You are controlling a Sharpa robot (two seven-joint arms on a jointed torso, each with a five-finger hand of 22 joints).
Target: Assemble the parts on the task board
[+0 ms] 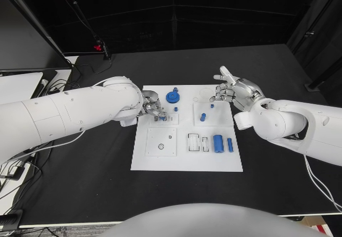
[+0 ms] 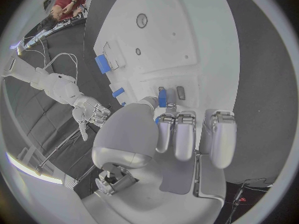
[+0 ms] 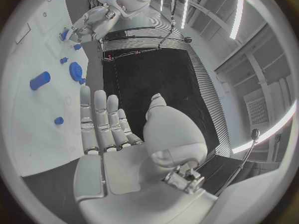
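Observation:
The white task board [image 1: 187, 158] lies in the middle of the table. My left hand [image 1: 151, 109] is over its far left part, fingers curled. It pinches a small blue part [image 1: 162, 117] between thumb and fingertips at a square plate; in the left wrist view the small blue part [image 2: 162, 97] stands beside a dark slot [image 2: 180, 92]. My right hand [image 1: 235, 91] hovers open over the board's far right corner, fingers spread and holding nothing. On the board are a round blue gear [image 1: 173, 96], a short blue peg [image 1: 202, 117] and two blue cylinders [image 1: 218, 143], [image 1: 230, 144].
Cables and grey equipment [image 1: 43, 84] lie at the table's left edge. A square plate with a small hole [image 1: 161, 146] sits on the board's near left. Black table [image 1: 185, 197] stretches in front of the board.

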